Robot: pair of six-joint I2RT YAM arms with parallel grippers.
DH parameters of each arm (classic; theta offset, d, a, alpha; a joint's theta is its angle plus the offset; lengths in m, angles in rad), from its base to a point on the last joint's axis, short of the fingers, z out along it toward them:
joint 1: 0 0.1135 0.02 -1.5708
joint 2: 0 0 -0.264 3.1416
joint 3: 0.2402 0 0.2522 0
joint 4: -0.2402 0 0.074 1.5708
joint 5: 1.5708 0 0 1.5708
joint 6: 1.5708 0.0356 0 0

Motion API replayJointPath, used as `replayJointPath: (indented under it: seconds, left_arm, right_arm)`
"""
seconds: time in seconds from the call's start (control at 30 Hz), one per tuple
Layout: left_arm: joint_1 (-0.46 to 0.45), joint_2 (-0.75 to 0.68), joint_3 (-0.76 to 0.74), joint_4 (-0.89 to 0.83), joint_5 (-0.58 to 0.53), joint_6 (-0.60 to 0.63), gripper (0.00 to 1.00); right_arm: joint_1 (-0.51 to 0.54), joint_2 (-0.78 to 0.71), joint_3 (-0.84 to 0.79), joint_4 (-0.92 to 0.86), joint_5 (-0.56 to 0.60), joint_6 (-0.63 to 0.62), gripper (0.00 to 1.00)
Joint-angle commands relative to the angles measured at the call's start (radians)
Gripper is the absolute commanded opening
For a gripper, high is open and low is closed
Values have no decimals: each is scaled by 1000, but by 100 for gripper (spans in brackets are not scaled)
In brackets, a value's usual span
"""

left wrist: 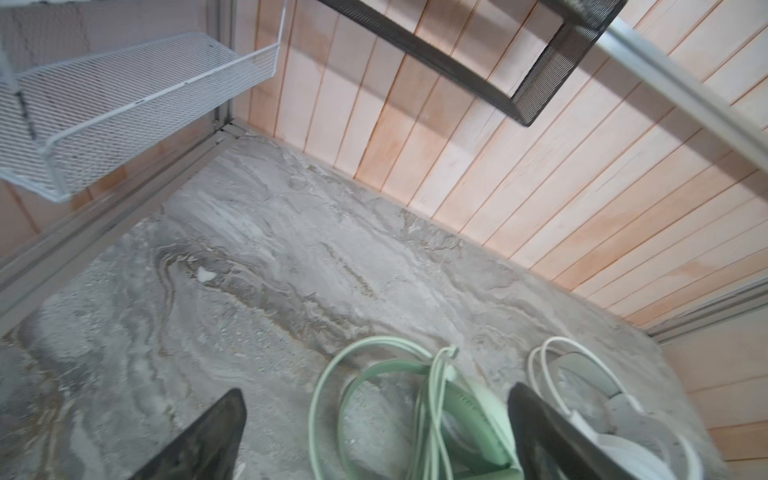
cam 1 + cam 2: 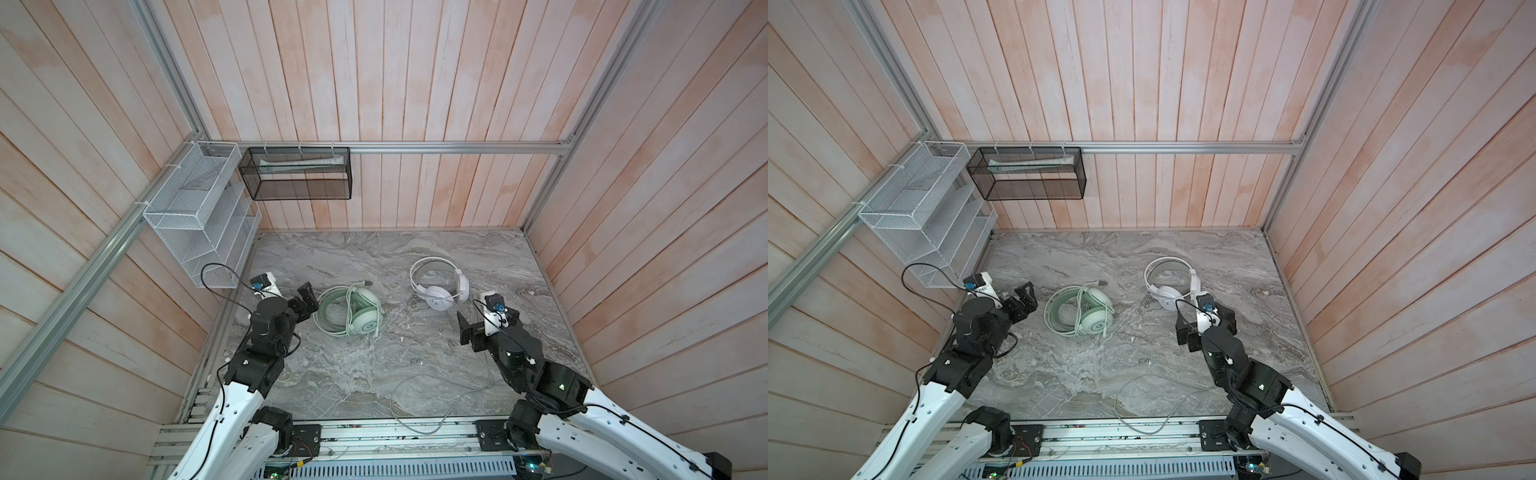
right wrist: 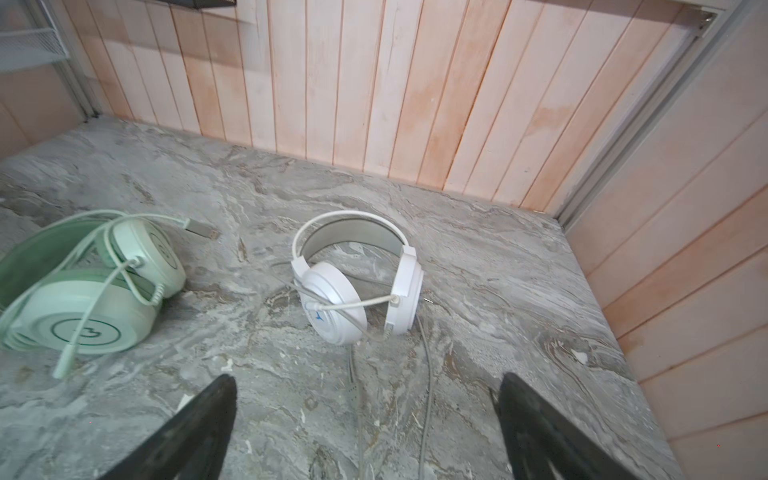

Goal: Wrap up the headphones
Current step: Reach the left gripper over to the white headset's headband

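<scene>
**One headset bundled, one cord loose: where this could slip**

The mint-green headset [image 2: 357, 311] lies on the marble tabletop [image 2: 374, 257] with its cord looped over band and cups. Its plug [image 3: 203, 230] pokes free at its far side (that one looks finished, to my eye). The white headset [image 2: 440, 286] sits to the right of the mint-green headset in both top views, apart from it. Its grey cord [image 2: 432, 399] is not wrapped: it trails toward the front rail [image 2: 395, 432] and curls in a wide slack loop, much nearer that rail than the mint-green headset is.

The left gripper [image 1: 376, 395] hangs just beside the mint-green headset on its left, fingers spread wide and holding nothing. The right gripper [image 3: 368, 378] is farther from the mint-green headset than the white one is. It too is spread and empty, aimed at the white cups.

What could go wrong, as I judge it:

- The left fingers are close enough to catch a green loop and undo the wrap, since the plug end is untucked.
- A tug on the grey cord would likely drag or tip the white headset unless something pins it.
- The thin boom mic [image 3: 357, 305] crosses the cup near the cord's exit, so a pinch there might take the mic instead.
- The slack loop passes under the right arm [image 2: 519, 361] and could snag on it.
</scene>
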Motion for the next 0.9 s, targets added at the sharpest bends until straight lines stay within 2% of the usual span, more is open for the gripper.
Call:
replayJointPath:
  seconds: [0.0,0.1,0.23,0.43,0.53,0.6,0.67,0.77,0.87]
  left_arm:
    - [-60,-53,-21,32,-114,105,99]
    - [-112,-66,-27,22,-154,142,98]
    - [-124,-38,-25,21,-121,128,99]
    - [-125,-3,6,12,-9,104,99]
    - [-125,41,48,-12,91,62,99]
    - [-125,122,96,-22,240,80,99]
    - [-125,210,135,-44,290,40,98]
    - [-130,306,162,-59,285,-27,99]
    - [-173,364,165,-15,235,-90,98]
  right_arm:
    - [-3,-79,-9,42,84,21,99]
    - [-3,-182,-74,113,99,22,99]
    - [-3,-286,-133,175,68,-4,99]
    - [-3,-281,-129,173,83,-2,99]
    - [-4,-236,-113,156,79,-2,99]
    - [-4,-221,-108,150,71,-1,99]
    - [-3,-217,-112,155,54,-6,99]
    - [-4,-217,-114,155,41,-10,99]
    - [-3,-217,-116,156,26,-11,99]
